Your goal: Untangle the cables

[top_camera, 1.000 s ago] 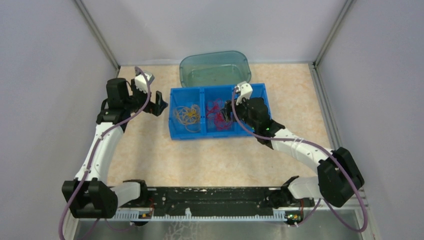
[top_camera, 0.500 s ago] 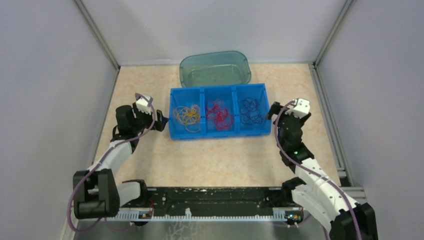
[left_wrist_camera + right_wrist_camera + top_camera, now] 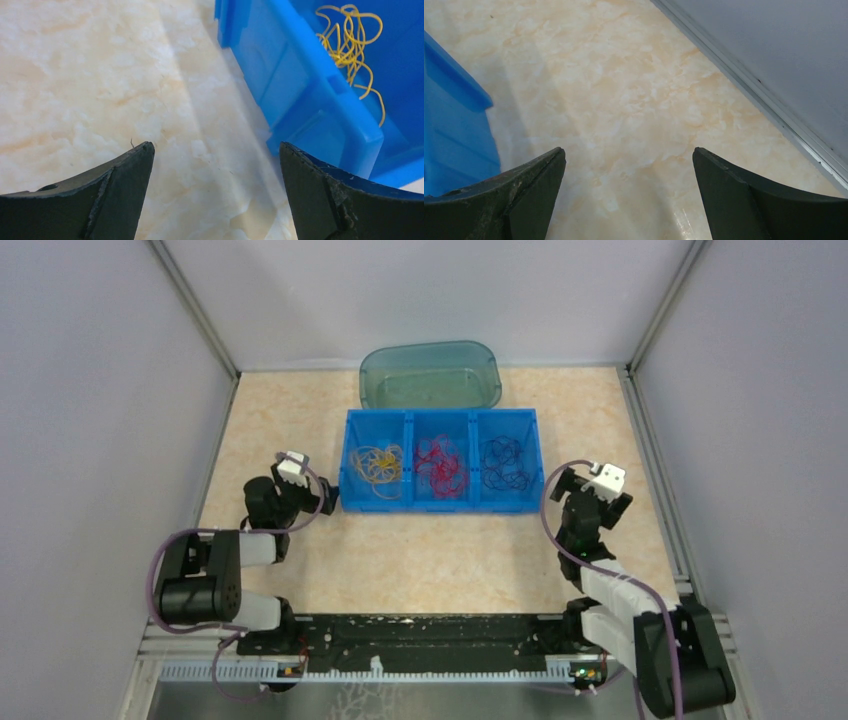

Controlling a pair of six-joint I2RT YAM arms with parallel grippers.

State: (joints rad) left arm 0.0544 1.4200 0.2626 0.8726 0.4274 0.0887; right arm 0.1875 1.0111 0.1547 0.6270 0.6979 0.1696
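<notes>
At the near edge, the black rail (image 3: pixel 420 632) carrying both arm bases is being shown in full, while the right arm's elbow is being held just inside the bottom of the overhead view. Beyond it, the left gripper (image 3: pixel 322 500) is being held low over the table (image 3: pixel 440 560), at about 9 o'clock from the blue bin (image 3: pixel 440 508). Its jaws are being kept wide apart, and nothing is being gripped. In the left wrist view only the dark fingertips (image 3: pixel 125 190) are being shown, with the bin's near corner lying just beyond the right one. Whether that tip is touching the bin cannot be told.

The right gripper (image 3: pixel 590 495) is being held at about 3 o'clock from the bin, jaws likewise spread and empty. In its own view, bare table is being framed between its fingertips (image 3: pixel 534 190), and a slice of the bin is being cropped at 9 o'clock.

Farther out, the cables are being kept sorted inside the bin's three compartments: yellow cables (image 3: pixel 378 465) at the left, red cables (image 3: pixel 440 465) in the middle, dark cables (image 3: pixel 505 465) at the right. Single strands are being blurred into loose loops from overhead, and only part of the yellow bunch is being caught by the left wrist view.

At 12 o'clock behind the bin, a translucent green tub (image 3: pixel 430 375) is being seen. Its contents are too faint to make out.
</notes>
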